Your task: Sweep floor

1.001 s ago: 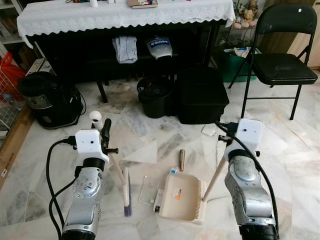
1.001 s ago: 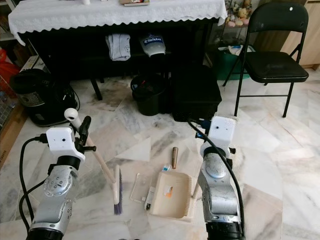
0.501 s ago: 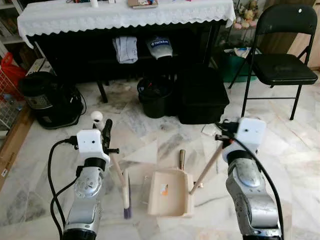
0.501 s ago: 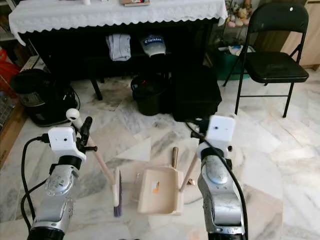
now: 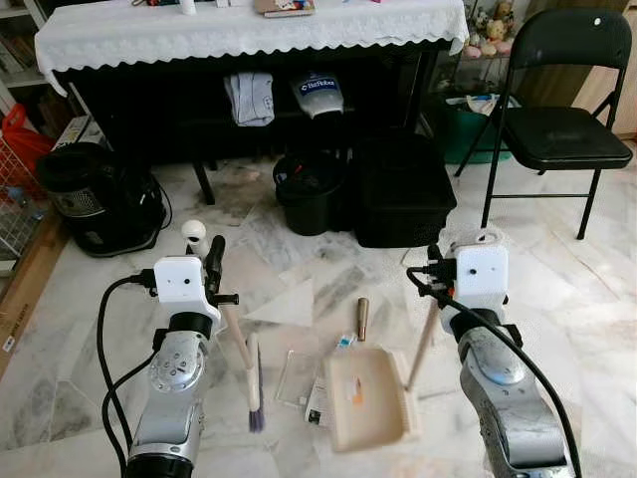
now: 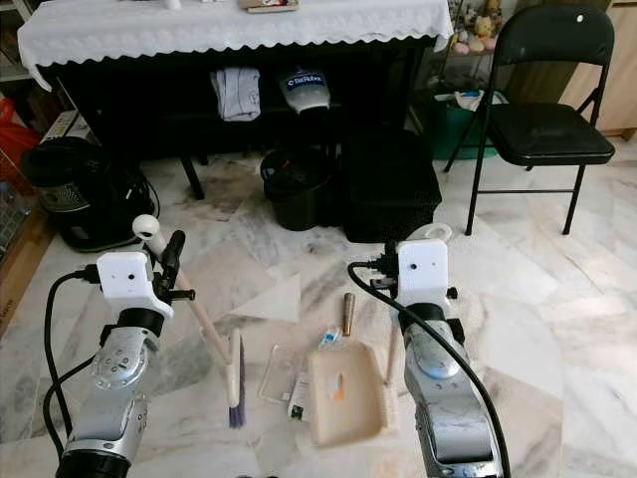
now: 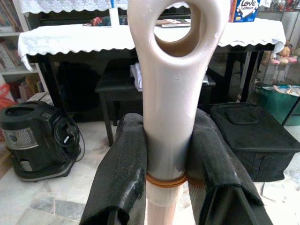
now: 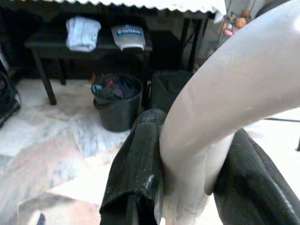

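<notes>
Broom (image 5: 253, 383) left of dustpan (image 5: 366, 398); bin (image 5: 309, 191) beyond; chair (image 5: 563, 119) far right.

A long table (image 5: 418, 30) covered by a white lace-edged cloth (image 5: 249, 35) stood at the back, with a dark bench (image 5: 279, 124) under it holding a folded grey garment (image 5: 249, 98) and a cap (image 5: 317, 95). Below sat a black bucket (image 5: 309, 189), and just beside it a black case (image 5: 403, 189). A black vacuum cleaner (image 5: 95, 197) rested to the left, a black folding chair (image 5: 562, 110) to the right, with a green bin (image 5: 468, 124) near it.
</notes>
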Available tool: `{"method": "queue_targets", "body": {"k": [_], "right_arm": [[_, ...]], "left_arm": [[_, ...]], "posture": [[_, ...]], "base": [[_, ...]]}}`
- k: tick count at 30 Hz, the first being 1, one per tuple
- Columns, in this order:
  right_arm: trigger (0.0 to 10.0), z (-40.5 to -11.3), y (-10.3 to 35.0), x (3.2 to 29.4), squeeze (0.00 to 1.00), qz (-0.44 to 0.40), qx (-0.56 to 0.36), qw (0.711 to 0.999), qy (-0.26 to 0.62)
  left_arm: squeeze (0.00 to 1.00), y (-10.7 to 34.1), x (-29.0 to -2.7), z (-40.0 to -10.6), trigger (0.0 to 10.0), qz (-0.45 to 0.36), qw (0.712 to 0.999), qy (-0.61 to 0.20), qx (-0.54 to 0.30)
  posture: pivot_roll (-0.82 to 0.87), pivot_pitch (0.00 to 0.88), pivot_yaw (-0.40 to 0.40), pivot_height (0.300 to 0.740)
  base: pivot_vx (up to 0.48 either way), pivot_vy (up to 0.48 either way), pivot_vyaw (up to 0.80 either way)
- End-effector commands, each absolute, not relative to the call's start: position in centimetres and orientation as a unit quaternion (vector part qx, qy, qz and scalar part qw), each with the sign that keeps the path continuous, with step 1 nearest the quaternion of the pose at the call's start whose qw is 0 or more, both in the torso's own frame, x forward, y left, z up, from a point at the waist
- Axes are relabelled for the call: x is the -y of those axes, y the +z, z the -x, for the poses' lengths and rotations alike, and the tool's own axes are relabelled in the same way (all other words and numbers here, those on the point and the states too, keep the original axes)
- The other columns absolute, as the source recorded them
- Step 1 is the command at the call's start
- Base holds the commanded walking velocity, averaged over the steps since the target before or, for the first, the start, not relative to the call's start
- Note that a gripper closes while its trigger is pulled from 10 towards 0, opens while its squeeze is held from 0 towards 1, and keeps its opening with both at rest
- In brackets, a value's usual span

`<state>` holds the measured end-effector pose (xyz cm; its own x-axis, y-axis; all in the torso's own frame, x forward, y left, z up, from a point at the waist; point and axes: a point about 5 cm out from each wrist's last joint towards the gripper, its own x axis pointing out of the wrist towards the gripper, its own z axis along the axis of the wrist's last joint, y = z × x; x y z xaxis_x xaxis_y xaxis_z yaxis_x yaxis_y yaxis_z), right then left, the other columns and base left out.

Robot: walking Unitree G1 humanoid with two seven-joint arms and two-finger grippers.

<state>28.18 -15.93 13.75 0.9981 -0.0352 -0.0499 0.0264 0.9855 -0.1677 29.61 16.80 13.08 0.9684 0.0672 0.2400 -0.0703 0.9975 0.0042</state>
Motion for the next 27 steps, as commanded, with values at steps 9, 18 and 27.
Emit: {"method": "queue_targets", "body": {"k": [9,18,27], "right_arm": [[10.0,-27.6,12.6,17.7,0.0,0.137,-0.045,0.988,-0.052],[10.0,-27.9,12.4,20.0,0.0,0.171,-0.029,0.98,-0.094],[10.0,-29.1,12.4,20.7,0.0,0.17,0.0,0.982,-0.085]], "left_arm": [[0.0,13.8,-17.0,-29.8,10.0,-0.011,0.989,0.035,0.141],[0.0,13.9,-17.0,-29.8,10.0,-0.012,0.989,0.037,0.143],[0.0,13.9,-17.1,-29.9,10.0,-0.012,0.989,0.038,0.143]], "posture": [[0.03,0.119,0.035,0.74],[0.04,0.12,0.034,0.74],[0.04,0.122,0.037,0.74]], "base": [[0.0,0.0,0.0],[0.0,0.0,0.0],[0.0,0.0,0.0]]}}
